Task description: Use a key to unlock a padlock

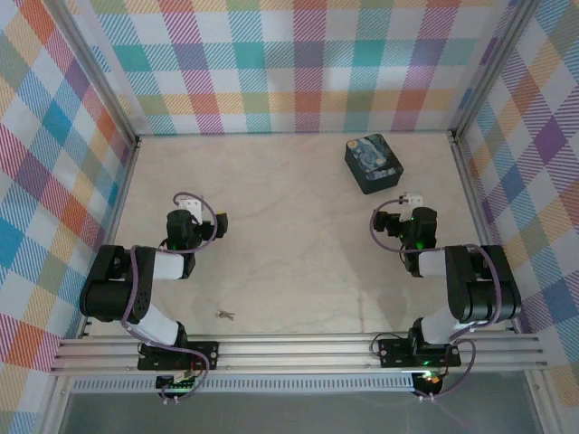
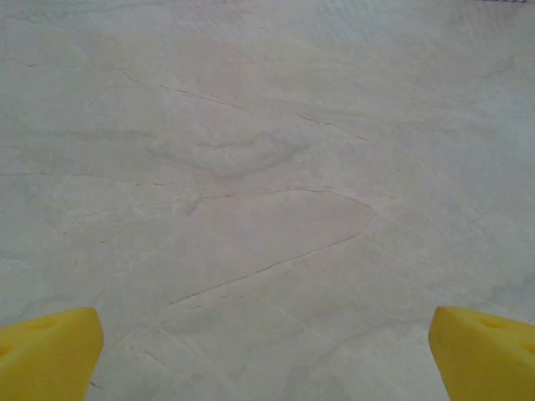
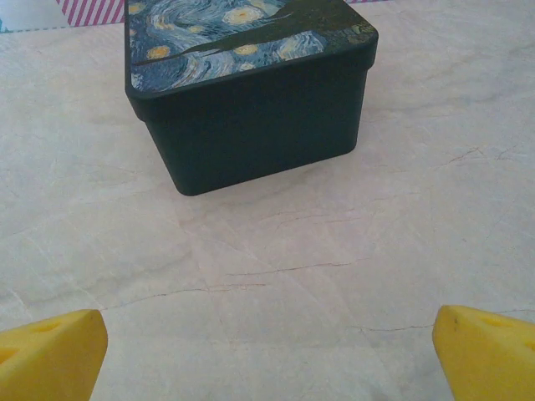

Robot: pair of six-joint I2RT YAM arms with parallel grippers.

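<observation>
A tiny dark grey metal cluster (image 1: 224, 315) lies on the marble table near the front edge, between the two arm bases. It looks like the padlock and the key lying together, too small to tell one from the other. My left gripper (image 1: 194, 208) hovers well behind that cluster. Its yellow fingertips (image 2: 50, 355) stand wide apart over bare table, so the left gripper (image 2: 267, 355) is open and holds nothing. My right gripper (image 1: 407, 204) is at the right side, open (image 3: 267, 355) with nothing between its fingertips (image 3: 489, 351).
A dark rectangular tin (image 1: 373, 164) with a blue-and-yellow swirl lid stands at the back right, just ahead of the right gripper, and sits large in the right wrist view (image 3: 251, 92). Plaid walls enclose the table on three sides. An aluminium rail (image 1: 298, 348) runs along the front.
</observation>
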